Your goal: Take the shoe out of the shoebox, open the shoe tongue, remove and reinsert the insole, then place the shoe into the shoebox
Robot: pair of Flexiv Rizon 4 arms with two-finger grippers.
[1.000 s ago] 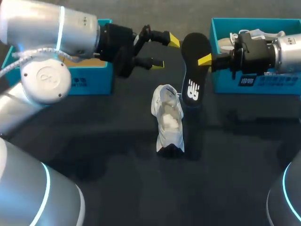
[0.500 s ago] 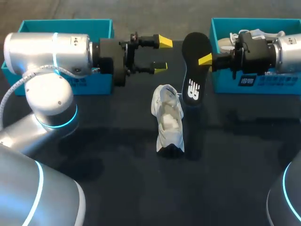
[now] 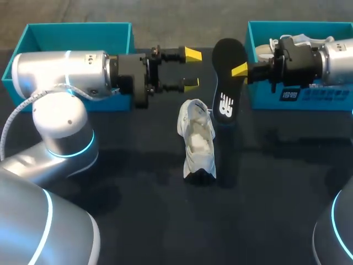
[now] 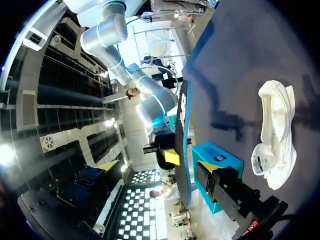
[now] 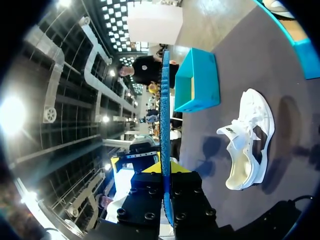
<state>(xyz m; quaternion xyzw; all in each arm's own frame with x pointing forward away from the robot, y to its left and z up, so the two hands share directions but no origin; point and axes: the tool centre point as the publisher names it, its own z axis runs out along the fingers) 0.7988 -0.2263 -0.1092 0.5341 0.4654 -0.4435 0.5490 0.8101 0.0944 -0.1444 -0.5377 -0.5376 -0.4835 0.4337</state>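
The white shoe sits in the middle of the dark tabletop, outside both boxes, lying lengthwise from near to far with its opening facing up and a dark patch at its near end. Nothing grips it.

Just beside the shoe, on the right-arm side, the dark insole hangs with its lower end level with the shoe's far end. Whether that end touches the tabletop I cannot tell. Its black face, with a white mark on it, is turned up towards the head camera (the right wrist view shows it edge-on, with a blue edge, running straight out between the fingers).

Past the shoe and to the right, the right pincer is pinching the insole near its far end, with one yellow tip showing against the insole's edge. Past the shoe on the other side, the left pincer is spread wide with nothing between its fingers. It points across at the insole and is apart from it. In the left wrist view the insole stands edge-on ahead of those fingers.

Farther from the shoe, one teal shoebox stands behind the left arm. The other teal shoebox stands far right of the shoe, with a second white shoe inside, largely hidden by the right arm.
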